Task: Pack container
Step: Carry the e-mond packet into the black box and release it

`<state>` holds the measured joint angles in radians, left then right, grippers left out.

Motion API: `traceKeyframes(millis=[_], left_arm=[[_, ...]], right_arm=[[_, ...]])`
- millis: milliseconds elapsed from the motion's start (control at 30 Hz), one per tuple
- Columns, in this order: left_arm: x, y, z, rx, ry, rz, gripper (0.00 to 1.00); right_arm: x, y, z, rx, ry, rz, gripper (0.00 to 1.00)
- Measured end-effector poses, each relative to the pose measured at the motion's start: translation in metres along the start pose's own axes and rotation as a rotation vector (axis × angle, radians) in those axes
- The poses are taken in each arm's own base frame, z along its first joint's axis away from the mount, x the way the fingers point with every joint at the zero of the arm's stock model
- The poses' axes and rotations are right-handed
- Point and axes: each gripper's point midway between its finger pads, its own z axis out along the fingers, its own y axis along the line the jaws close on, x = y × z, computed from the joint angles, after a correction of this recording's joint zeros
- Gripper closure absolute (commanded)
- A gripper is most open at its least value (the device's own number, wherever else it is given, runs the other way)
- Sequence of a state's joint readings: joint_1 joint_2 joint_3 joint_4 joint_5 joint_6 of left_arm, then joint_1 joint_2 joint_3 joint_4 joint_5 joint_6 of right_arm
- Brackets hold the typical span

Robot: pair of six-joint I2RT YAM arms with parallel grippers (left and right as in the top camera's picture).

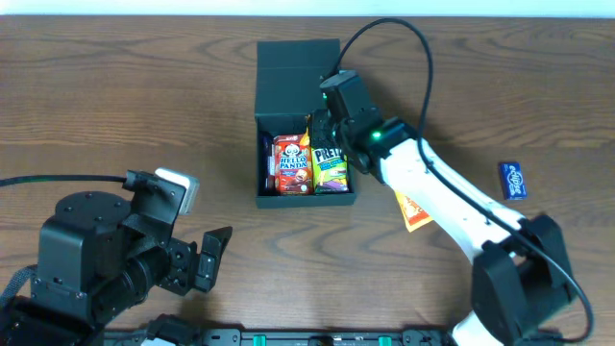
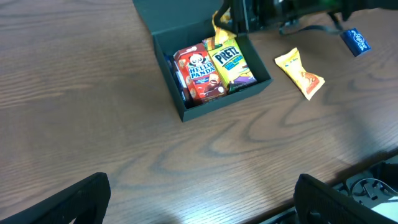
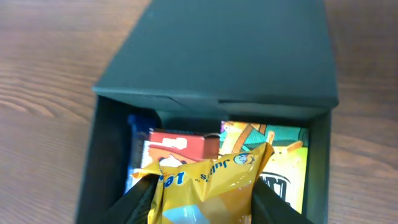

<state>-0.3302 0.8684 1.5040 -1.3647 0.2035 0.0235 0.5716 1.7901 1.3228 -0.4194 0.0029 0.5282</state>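
Right claw (image 3: pixel 205 202) closed on yellow packet (image 3: pixel 208 177) over container (image 1: pixel 306 200) at mid-tabletop (image 1: pixel 115 86); risk: with Pretz (image 1: pixel 332 165) and Panda (image 1: pixel 291 163) boxes filling it, released packet could perch high and block the lid (image 3: pixel 230 50).

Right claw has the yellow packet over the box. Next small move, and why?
Probably lower the right claw a little, then open it. It is shut on the yellow packet, which hangs above the Hello Panda box and Pretz box inside the open container, so the way down looks free.
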Motion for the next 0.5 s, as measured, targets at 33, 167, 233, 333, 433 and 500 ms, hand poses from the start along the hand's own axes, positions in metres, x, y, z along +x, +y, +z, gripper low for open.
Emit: traceKeyframes(millis=[33, 167, 233, 333, 433, 500], left_arm=[[0.000, 0.000, 0.000, 0.000, 0.000, 0.000, 0.05], [0.000, 0.000, 0.000, 0.000, 0.000, 0.000, 0.05], [0.000, 0.000, 0.000, 0.000, 0.000, 0.000, 0.05], [0.000, 0.000, 0.000, 0.000, 0.000, 0.000, 0.05], [0.000, 0.000, 0.000, 0.000, 0.000, 0.000, 0.05], [0.000, 0.000, 0.000, 0.000, 0.000, 0.000, 0.05]], right_arm=[[0.003, -0.002, 0.004, 0.008, 0.011, 0.000, 0.60], [0.014, -0.012, 0.018, 0.050, 0.047, -0.001, 0.60], [0.018, -0.017, 0.023, 0.074, 0.055, -0.003, 0.60], [0.019, -0.022, 0.028, 0.093, 0.059, -0.003, 0.60], [0.023, -0.027, 0.033, 0.108, 0.070, 0.000, 0.51], [0.025, -0.032, 0.037, 0.120, 0.077, -0.002, 0.48]])
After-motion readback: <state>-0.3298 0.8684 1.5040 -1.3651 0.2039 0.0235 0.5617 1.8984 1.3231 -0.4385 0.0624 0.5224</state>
